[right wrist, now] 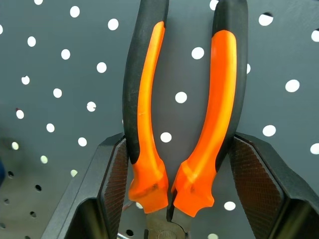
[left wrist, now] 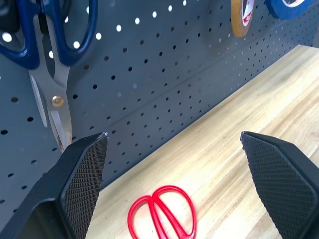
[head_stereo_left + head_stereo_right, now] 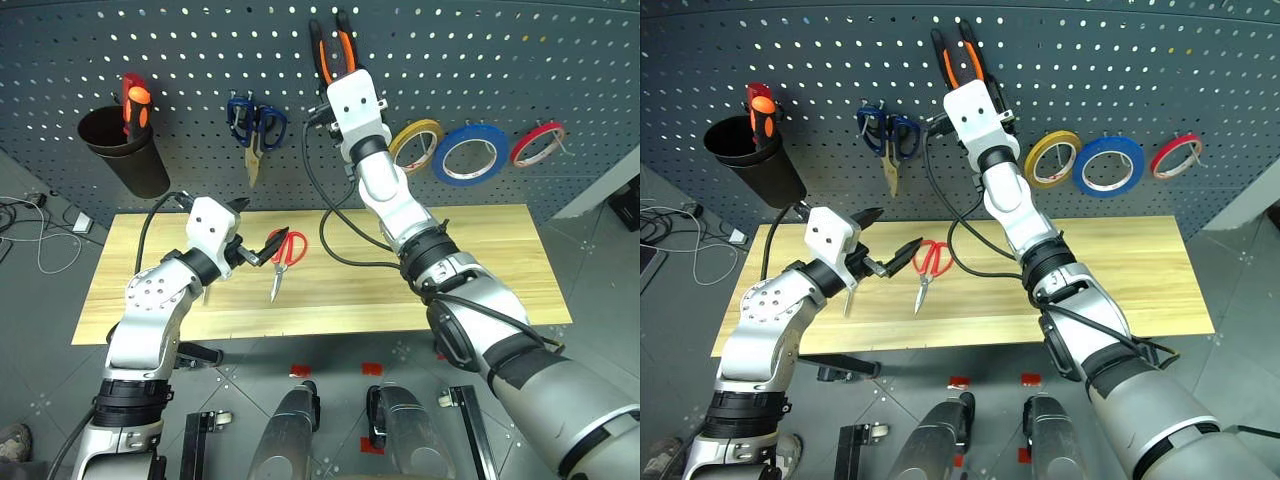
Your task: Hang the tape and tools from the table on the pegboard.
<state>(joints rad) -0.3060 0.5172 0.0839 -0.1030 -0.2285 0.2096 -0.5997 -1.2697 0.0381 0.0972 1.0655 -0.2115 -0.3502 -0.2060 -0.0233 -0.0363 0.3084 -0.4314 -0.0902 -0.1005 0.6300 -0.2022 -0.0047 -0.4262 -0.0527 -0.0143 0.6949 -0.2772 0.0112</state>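
Right gripper (image 1: 172, 164) is up against the pegboard (image 3: 180, 60), pinching the pliers (image 1: 182, 109) between its two fingers. The orange-and-black handles stick straight up past the fingertips and the pads press on the handles' outer sides low down, close to the pivot. Handles sit right in front of the board's holes, can't tell if they're touching a hook.

Left gripper (image 2: 174, 164) is spread wide with nothing in it, hovering well above the table (image 3: 480, 260) near the board. The red scissors (image 3: 283, 255) lie flat on the wood just in front of it, handles lined up with the gap between the fingers but not touching either one.

Blue tape (image 3: 470, 155) already hangs on the board between a yellow roll (image 3: 416, 143) and a red roll (image 3: 538, 143). Blue scissors (image 3: 255, 130) hang further left, and a black cup (image 3: 125, 150) on the board holds a red-and-orange screwdriver (image 3: 135, 105).
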